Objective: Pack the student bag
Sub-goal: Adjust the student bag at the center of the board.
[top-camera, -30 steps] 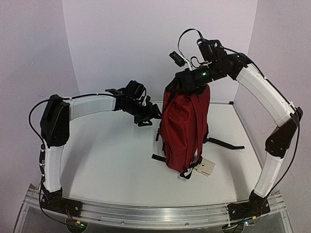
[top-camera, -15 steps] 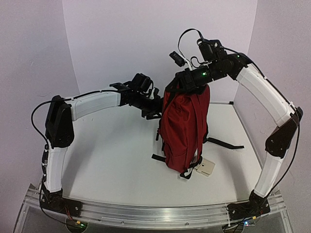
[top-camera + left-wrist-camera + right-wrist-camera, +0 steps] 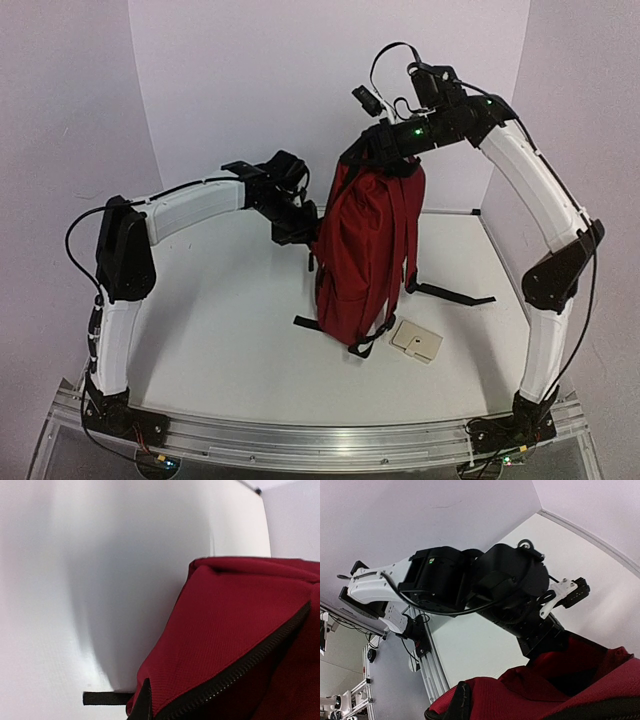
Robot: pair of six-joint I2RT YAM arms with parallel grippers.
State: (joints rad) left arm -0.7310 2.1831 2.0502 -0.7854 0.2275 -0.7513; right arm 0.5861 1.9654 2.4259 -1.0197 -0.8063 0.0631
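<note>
The student bag [image 3: 365, 255] hangs upright in the middle of the frame, leaning slightly left. Whether its base touches the counter [image 3: 220, 330] is unclear. The right fingers [image 3: 372, 160] are clenched on its top, above centre. The left fingers [image 3: 303, 228] are clenched on fabric at the bag's upper left edge, close to a black zipper [image 3: 240, 667]. A black strap [image 3: 450, 295] trails right across the counter. A small beige flat piece [image 3: 416, 342] lies near the bag's lower right corner.
</note>
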